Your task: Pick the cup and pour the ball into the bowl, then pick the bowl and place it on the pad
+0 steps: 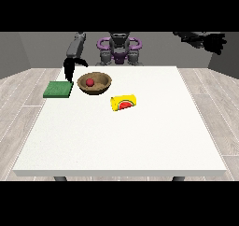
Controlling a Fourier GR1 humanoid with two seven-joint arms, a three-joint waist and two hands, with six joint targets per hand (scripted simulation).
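As you look across the white table (121, 145) from its near edge, you meet a wide bare stretch of tabletop before anything else. Your first object is the yellow cup (124, 102), lying on its side at about the table's middle, its open mouth turned toward the near side and showing a red inside. Farther back and to the left sits the brown wooden bowl (95, 83), upright on the table, with the red ball (90, 82) resting inside it, slightly left of the bowl's centre. The cup and the bowl are near each other but apart. Left of the bowl, you find the green pad (58, 89) lying flat near the table's left edge, just beside the bowl without touching it; the bowl stands on the table, not on the pad. Above the pad's far right corner hangs the hand at the view's left (69, 67), pointing downward between pad and bowl; you can see it holds nothing, but whether its fingers are curled or straight you cannot tell. Farthest back, the robot's torso (119, 50) stands behind the table's far edge, and the hand at the view's right (205, 39) is raised high beyond the table's far right corner, well away from every object, its fingers spread and released.
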